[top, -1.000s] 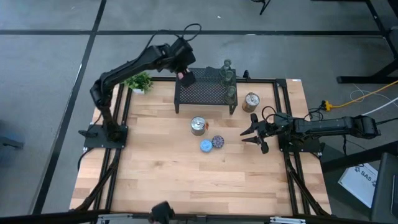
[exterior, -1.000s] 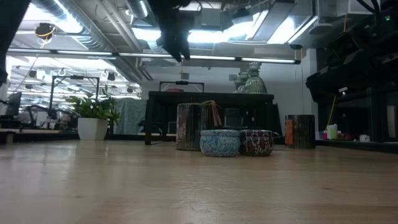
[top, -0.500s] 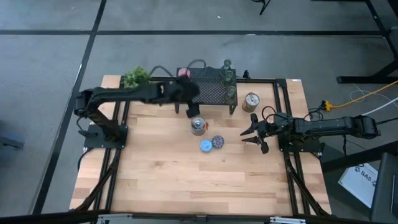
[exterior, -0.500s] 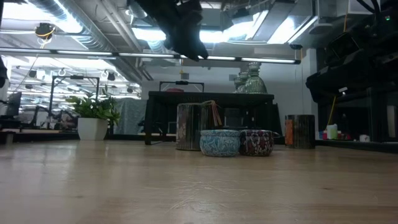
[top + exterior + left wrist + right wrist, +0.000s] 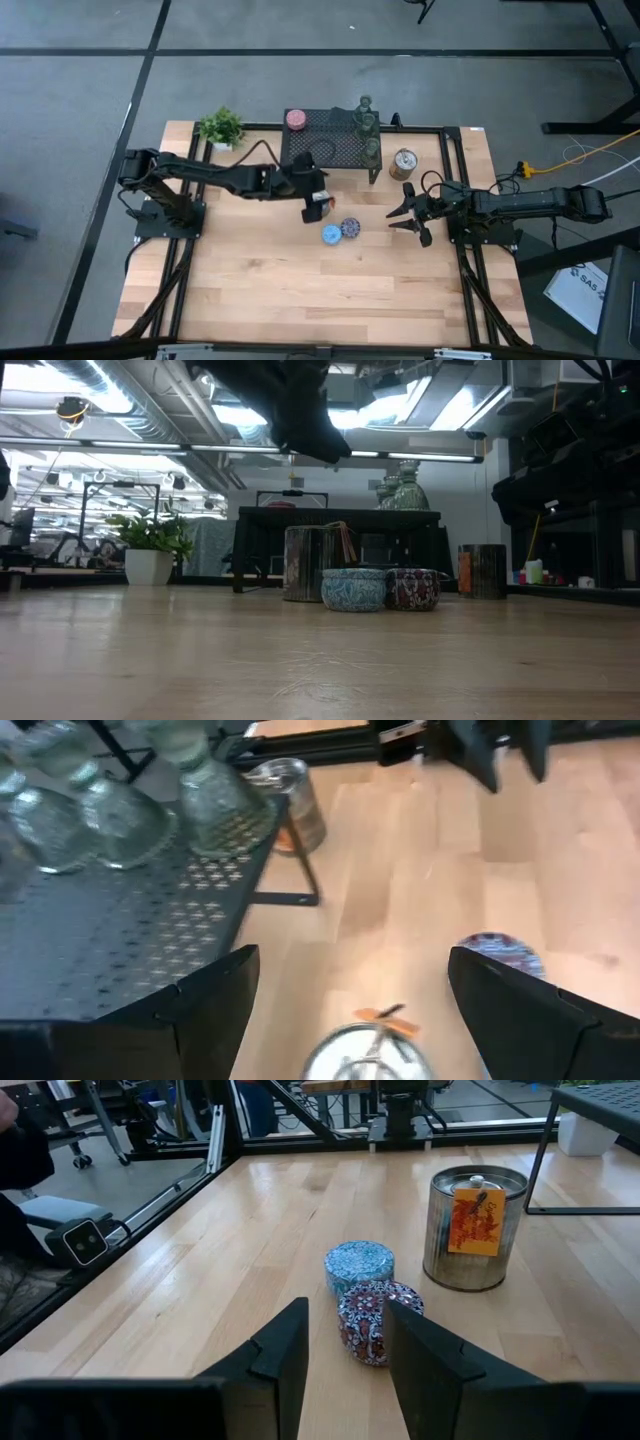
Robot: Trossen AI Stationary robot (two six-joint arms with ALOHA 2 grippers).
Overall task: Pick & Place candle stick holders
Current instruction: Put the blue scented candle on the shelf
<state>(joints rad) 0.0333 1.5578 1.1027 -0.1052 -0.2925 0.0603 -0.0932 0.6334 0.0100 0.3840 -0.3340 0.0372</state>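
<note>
My left gripper hangs open above a silver-and-orange holder, which stands on the table just in front of the black mesh stand. In the low view the gripper is well clear of that holder. A blue holder and a purple one stand side by side on the table. A pink holder sits on the stand's far left corner, and clear glass holders sit along its right end. My right gripper waits open at the right, pointing at the purple holder.
A second silver-and-orange holder stands on the table right of the stand. A small potted plant sits at the far left corner. The near half of the wooden table is bare wood.
My left gripper has swung from over the stand's far left corner, by the pink holder, toward the table's near edge and down, tipping its fingers up and outward to the right. It now hangs over the silver-and-orange holder. The pink holder stays on the stand.
</note>
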